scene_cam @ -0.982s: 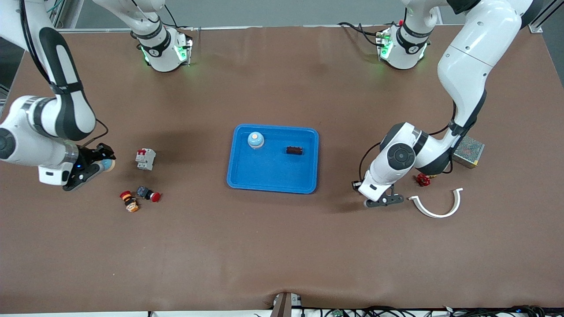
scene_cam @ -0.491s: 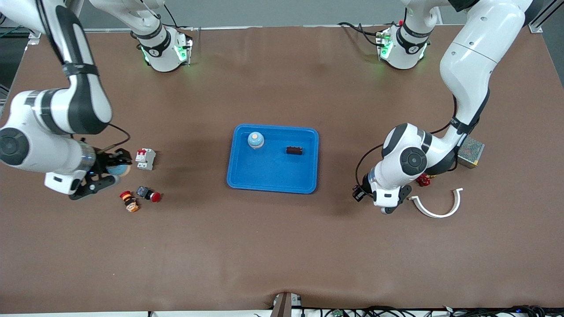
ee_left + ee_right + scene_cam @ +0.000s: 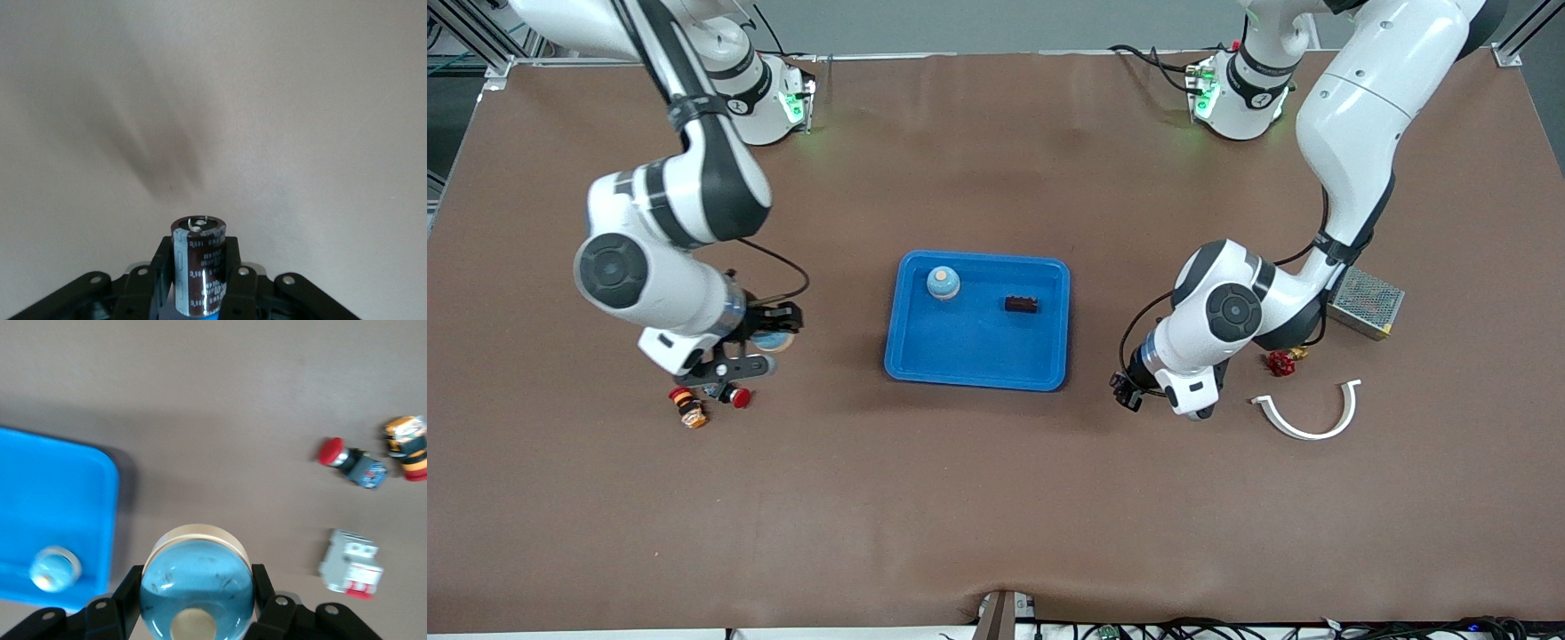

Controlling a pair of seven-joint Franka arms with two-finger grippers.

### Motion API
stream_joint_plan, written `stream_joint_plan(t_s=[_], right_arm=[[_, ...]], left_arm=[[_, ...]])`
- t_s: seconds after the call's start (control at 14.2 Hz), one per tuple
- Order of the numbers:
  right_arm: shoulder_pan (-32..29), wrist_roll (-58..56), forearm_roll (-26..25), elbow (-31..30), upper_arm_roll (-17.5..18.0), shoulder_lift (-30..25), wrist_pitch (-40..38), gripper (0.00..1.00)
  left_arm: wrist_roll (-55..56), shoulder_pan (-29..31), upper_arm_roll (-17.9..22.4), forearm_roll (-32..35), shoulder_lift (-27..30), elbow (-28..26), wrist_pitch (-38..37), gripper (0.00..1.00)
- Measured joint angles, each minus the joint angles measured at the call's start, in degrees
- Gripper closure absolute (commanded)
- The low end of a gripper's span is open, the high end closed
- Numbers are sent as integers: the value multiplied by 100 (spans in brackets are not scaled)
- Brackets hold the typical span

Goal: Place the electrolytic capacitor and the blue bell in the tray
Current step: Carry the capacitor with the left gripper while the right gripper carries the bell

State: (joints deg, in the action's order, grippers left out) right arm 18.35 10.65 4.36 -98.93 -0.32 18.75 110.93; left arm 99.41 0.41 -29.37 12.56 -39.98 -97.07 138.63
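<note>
My right gripper [image 3: 763, 348] pinched the blue bell [image 3: 197, 583] at nine o'clock of the tray [image 3: 978, 384]. My left gripper [image 3: 200, 283] clamped the electrolytic capacitor [image 3: 199, 257] at four o'clock. Carried too low, either could clip the rim and slip free.

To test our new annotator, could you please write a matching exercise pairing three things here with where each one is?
Things:
1. large blue bell
2. electrolytic capacitor in the left wrist view
3. white curved piece

Places:
A. on the table, toward the left arm's end
B. in the right gripper
C. in the left gripper

Pairs: 1-B, 2-C, 3-A
</note>
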Motion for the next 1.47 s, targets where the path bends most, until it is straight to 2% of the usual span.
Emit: stream_joint_plan(t_s=[0.21, 0.42, 0.77, 1.05, 1.47], right_arm=[[494, 814, 1, -2, 1, 147, 393, 61], [721, 1138, 1, -8, -4, 372, 710, 61], [1138, 1702, 6, -209, -3, 761, 1402, 60], [1400, 1952, 7, -278, -5, 977, 1527, 59], [1665, 2221, 7, -300, -5, 1366, 2018, 59]], left_arm=[[1098, -295, -2, 0, 23, 167, -78, 100], [1862, -626, 20, 10, 30, 337, -347, 100], [3084, -1439, 400, 480, 10, 455, -452, 100], [3595, -2001, 661, 522, -43, 532, -457, 100], [3695, -2147, 701, 523, -43, 804, -571, 100]])
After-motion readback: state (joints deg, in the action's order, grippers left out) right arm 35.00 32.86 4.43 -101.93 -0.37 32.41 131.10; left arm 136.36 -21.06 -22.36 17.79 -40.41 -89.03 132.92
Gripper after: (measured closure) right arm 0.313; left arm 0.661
